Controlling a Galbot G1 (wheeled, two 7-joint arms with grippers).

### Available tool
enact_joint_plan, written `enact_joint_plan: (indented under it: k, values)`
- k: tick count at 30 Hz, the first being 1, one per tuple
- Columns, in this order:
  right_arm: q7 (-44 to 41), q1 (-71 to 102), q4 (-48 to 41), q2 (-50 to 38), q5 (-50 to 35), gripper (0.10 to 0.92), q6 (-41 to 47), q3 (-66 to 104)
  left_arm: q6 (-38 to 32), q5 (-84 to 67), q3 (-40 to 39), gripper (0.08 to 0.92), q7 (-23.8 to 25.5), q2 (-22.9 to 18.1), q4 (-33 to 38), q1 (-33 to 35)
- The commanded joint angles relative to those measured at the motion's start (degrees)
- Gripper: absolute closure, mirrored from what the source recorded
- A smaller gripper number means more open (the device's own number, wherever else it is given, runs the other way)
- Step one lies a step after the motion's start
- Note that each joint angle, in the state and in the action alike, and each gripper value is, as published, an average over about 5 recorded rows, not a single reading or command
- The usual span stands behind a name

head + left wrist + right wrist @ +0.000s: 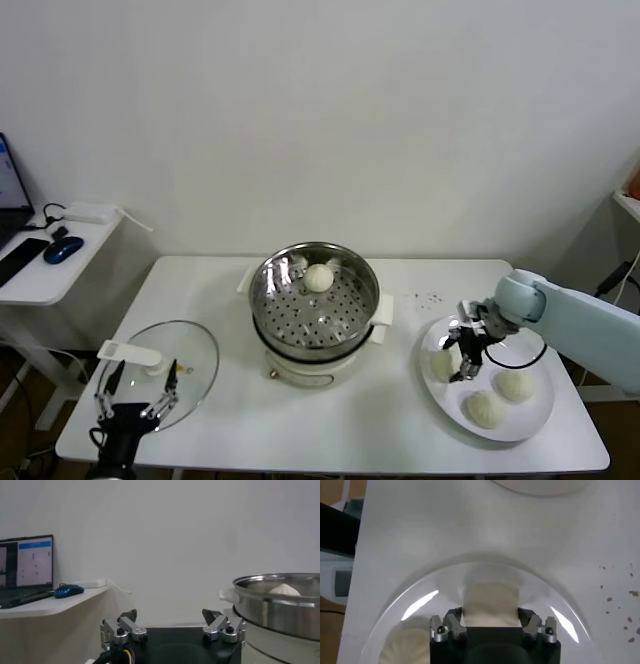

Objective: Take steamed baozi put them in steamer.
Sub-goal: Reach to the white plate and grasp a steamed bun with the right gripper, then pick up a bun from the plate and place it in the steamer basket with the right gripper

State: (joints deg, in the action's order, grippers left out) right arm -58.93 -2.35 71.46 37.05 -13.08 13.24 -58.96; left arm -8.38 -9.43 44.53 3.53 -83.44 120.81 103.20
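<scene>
While the right arm works: one bun (pixel 319 277) already lies in the steamer (pixel 314 297), toward its far wall; three more lie on the plate (pixel 487 382)
Step in hand: picking a second bun; the right gripper (pixel 463 350) is down over the plate's left bun (pixel 443 366), the one nearest the steamer
Right gripper state: in the right wrist view the right gripper's fingers (pixel 453 623) stand either side of that bun (pixel 490 604), at or very near its flanks; whether they are clenched on it I cannot tell
Other buns: two (pixel 484 408) (pixel 516 385) rest on the plate's near-right part, apart from the gripper
Steamer: shiny basket on its cream base at the middle of the surface (pixel 330 425), well apart from the plate; lid (pixel 160 373) set aside on the left
Left gripper: parked at the near-left edge by the lid (pixel 172 630); released, fingers spread, nothing between them
Next move, as I judge: finish a soft squeeze so the dough is not dented; lift straight off the plate; carry left over the rim; lower onto bare perforated floor beside the first bun; let go
</scene>
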Motion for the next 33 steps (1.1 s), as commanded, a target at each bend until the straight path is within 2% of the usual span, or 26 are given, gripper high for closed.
enact_joint_plan:
  k: [1,19,33]
  values:
    - [-0.2,0.2,0.1,0.0,0.2,0.295,0.0,0.4,0.1,-0.1,0.0,0.177,0.0,-0.1,0.1,0.1]
    - [-0.5,1.1,0.5,-0.6,0.8,0.322,-0.1,1.6,0.0,-0.1,0.0,0.177,-0.2,-0.3,0.1,0.2]
    - [-1.6,-4.4,5.4,-4.5,-1.0,0.354,-0.8,0.5,0.0,-0.4,-0.1,0.177,-0.3,-0.4,0.4,-0.1]
